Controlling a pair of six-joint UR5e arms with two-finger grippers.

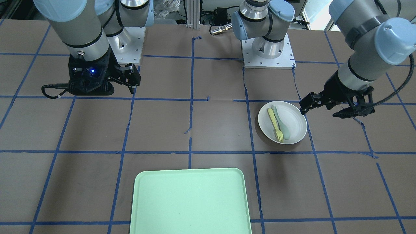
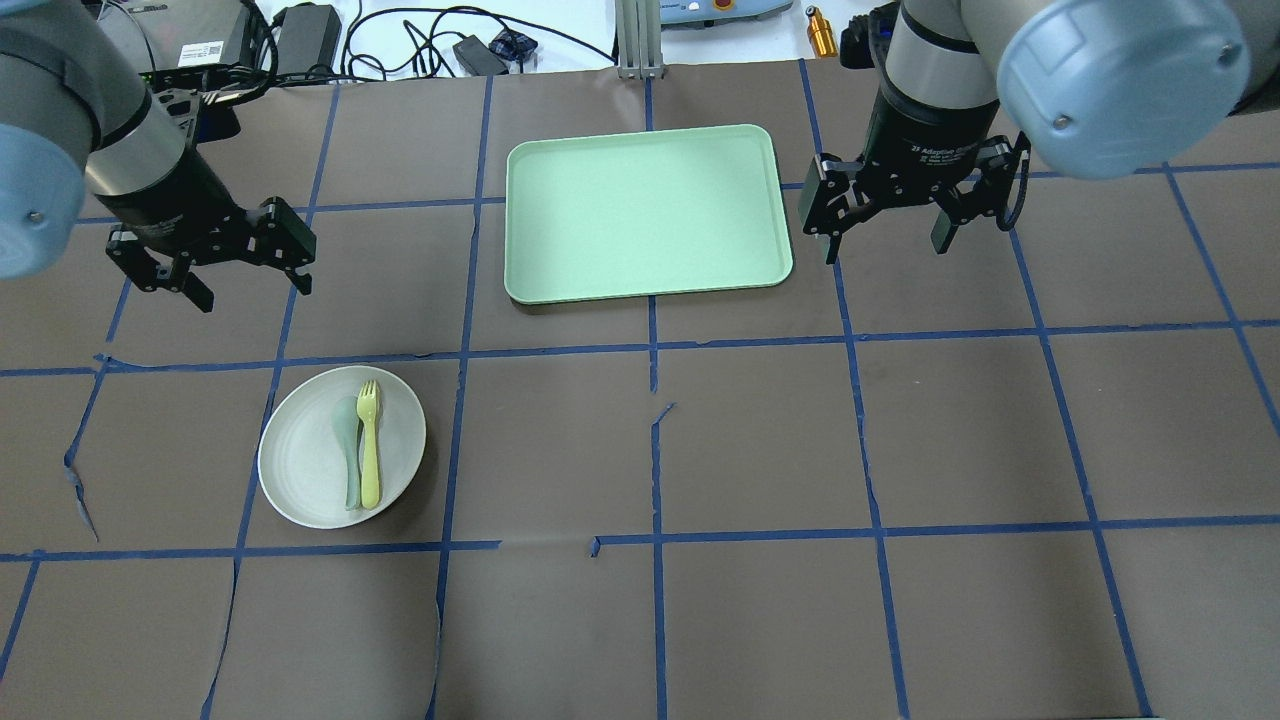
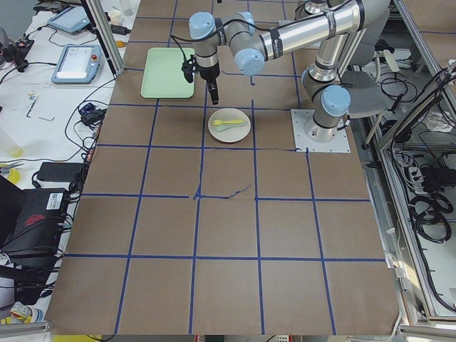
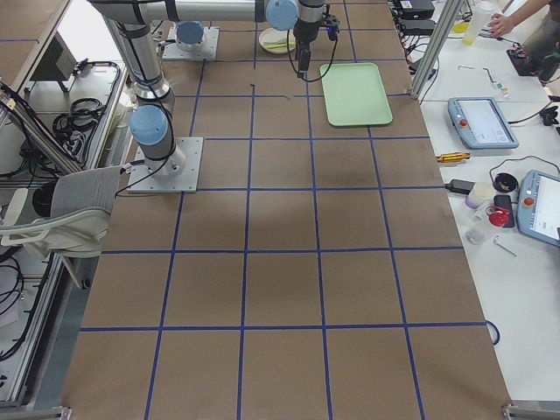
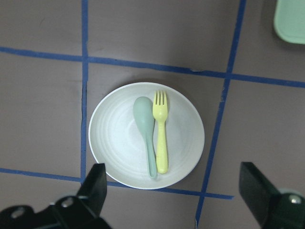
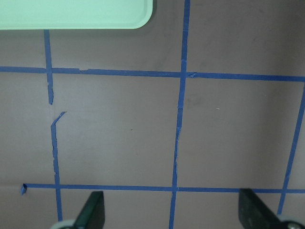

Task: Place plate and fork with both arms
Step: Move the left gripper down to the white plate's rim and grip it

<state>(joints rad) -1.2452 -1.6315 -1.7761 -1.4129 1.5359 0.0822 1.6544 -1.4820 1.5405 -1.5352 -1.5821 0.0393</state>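
Observation:
The off-white plate sits on the table at the near left; it also shows in the front view and the left wrist view. The pale yellow fork lies in it beside a grey-green spoon. My left gripper is open and empty, hovering above the table just beyond the plate's far rim. My right gripper is open and empty, hovering right of the tray.
The mint-green tray lies at the far middle of the table; its corner shows in both wrist views. Blue tape lines grid the brown table cover. Cables and gear lie past the far edge.

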